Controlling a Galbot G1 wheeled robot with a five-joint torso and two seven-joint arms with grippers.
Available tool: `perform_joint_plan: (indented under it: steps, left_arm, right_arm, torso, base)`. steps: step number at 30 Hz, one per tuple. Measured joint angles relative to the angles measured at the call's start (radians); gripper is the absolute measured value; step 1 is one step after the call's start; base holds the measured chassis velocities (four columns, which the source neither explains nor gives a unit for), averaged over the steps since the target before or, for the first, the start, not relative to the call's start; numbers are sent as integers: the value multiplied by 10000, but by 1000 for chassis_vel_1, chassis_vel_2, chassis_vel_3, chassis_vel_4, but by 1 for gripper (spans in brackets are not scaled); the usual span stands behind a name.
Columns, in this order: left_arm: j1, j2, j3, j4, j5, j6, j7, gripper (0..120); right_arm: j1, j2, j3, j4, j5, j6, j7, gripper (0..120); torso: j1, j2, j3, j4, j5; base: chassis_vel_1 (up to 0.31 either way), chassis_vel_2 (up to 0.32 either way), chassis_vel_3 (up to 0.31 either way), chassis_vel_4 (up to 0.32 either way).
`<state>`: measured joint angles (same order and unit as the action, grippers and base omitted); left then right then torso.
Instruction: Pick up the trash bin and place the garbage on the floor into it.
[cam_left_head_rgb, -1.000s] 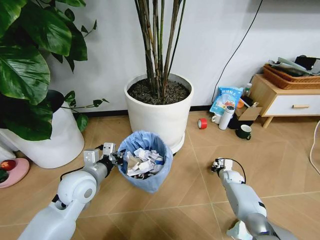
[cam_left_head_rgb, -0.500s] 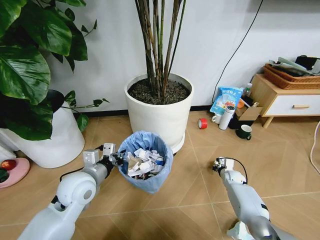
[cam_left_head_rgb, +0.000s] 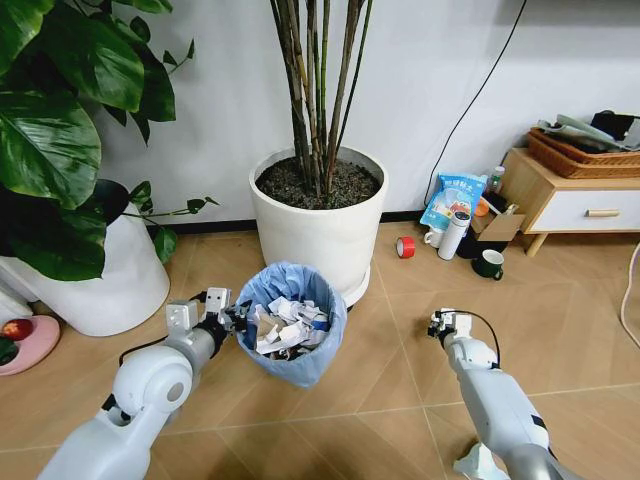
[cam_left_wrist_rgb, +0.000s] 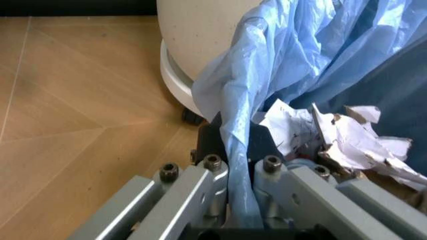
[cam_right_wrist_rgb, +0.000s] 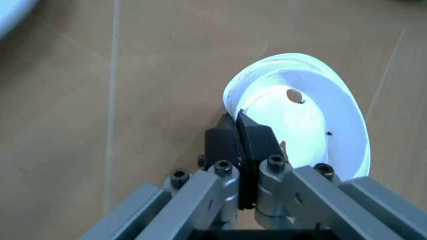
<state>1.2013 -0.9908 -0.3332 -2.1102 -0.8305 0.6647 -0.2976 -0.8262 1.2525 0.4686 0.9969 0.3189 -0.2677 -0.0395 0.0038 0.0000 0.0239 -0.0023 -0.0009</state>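
The trash bin, lined with a crinkly light-blue bag and full of crumpled white paper, hangs tilted just above the floor in front of a white planter. My left gripper is shut on its rim; the left wrist view shows the blue bag pinched between the jaws, with paper garbage inside. My right gripper hovers low over the floor to the right of the bin. In the right wrist view it is shut on the edge of a small white lid.
A large white planter stands right behind the bin, another white pot at the left. Red tape roll, white bottle, dark mug and a blue bag lie near a wooden cabinet at the right.
The right gripper has risen with the white lid. The left arm and the bin have stayed put.
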Motion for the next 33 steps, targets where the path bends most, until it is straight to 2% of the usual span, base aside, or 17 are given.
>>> perform_joint_plan:
  steps: [1, 3, 5, 6, 8, 11, 12, 15, 16, 17, 20, 24, 28, 33]
  left_arm:
    - [0, 0, 0, 0, 0, 0, 0, 0]
    - [96, -24, -25, -122, 17, 0, -76, 0]
    - [126, -34, -31, -150, 25, 0, -112, 0]
    - [197, -63, -39, -202, 77, -1, -161, 0]
    - [205, -65, -41, -208, 85, -1, -166, 0]
    - [342, -127, -68, -280, 249, 0, -193, 0]
    - [342, -127, -68, -280, 249, 0, -193, 0]
    - [424, -158, -52, -355, 298, 0, -198, 0]
    - [454, -153, -27, -373, 322, 0, -199, 0]
    - [454, -153, -27, -373, 322, 0, -199, 0]
    - [451, -145, 60, -380, 333, 13, -204, 0]
    - [370, -134, 117, -337, 316, 21, -223, 0]
    - [89, -113, 281, -76, 143, 86, -313, 0]
    - [-85, -95, 349, 57, -149, 168, -447, 0]
  right_arm:
    - [0, 0, 0, 0, 0, 0, 0, 0]
    - [-502, -345, -111, 1449, 647, -214, 116, 0]
    - [-639, -465, -134, 1912, 760, -244, 152, 0]
    - [-896, -745, -178, 2814, 965, -302, 193, 0]
    - [-939, -801, -185, 2970, 1014, -319, 201, 0]
    - [-1648, -1736, -309, 5048, 1768, -672, 377, 0]
    - [-1648, -1736, -309, 5048, 1768, -672, 377, 0]
    - [-2357, -2443, -305, 7104, 2303, -1002, 383, 0]
    - [-2599, -2650, -292, 7777, 2488, -1137, 347, 0]
    - [-2599, -2650, -292, 7777, 2488, -1137, 347, 0]
    - [-3131, -3097, -351, 9327, 2815, -1366, 74, 0]
    - [-3185, -3289, -646, 10066, 3069, -1444, 39, 0]
    - [-2412, -3546, -2132, 11283, 3991, -1538, 73, 0]
    - [-1748, -3559, -3217, 11662, 4710, -1547, 74, 0]
  torso:
    - [0, 0, 0, 0, 0]
    - [-1, 0, -1, 0, 3]
    - [0, 0, 0, -2, 1]
    - [-1, 1, -1, 1, 2]
    - [-1, 0, -1, 1, 2]
    - [0, 0, 0, -1, 7]
    - [0, 0, 0, -1, 7]
    - [-1, 1, -1, -1, -6]
    - [-1, 1, -1, -1, 4]
    - [-1, 1, -1, -1, 4]
    - [-1, 1, -1, 0, 1]
    - [-1, 1, -1, -2, 2]
    - [0, 0, 1, 1, 2]
    - [0, 0, 1, 3, 0]
  base:
    - [0, 0, 0, 0]
    - [0, 0, 0, 0]
    - [0, 0, 0, 0]
    - [0, 0, 0, 0]
    - [0, 0, 0, 0]
    - [0, 0, 0, 0]
    - [0, 0, 0, 0]
    - [0, 0, 0, 0]
    - [0, 0, 0, 0]
    - [0, 0, 0, 0]
    - [0, 0, 0, 0]
    - [0, 0, 0, 0]
    - [0, 0, 0, 0]
    - [0, 0, 0, 0]
